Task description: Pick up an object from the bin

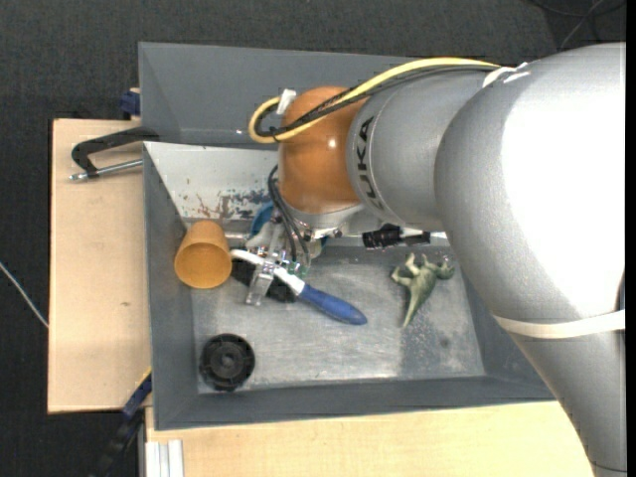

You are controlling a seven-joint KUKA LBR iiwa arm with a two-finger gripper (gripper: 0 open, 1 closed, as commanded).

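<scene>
**Claw parked over the blue-handled tool, mid-bin**

The claw [266, 272] sits low over the pale head end of a blue-handled tool [333, 307]. The tool lies flat about mid-bin, between an orange cup [202, 255] on its side and a green toy dinosaur [419, 282]. Honestly can't tell if the claw is wide or narrow from here. My guess is the tool is light, stiff plastic with a slick handle, so grab across the handle near the head, not the tapered tip. A black round cap [226, 360] sits alone near the front-left corner. The bin [328, 351] floor is bare scuffed grey metal, probably slippery, with dark carpet-like floor [60, 28] around it.
</scene>
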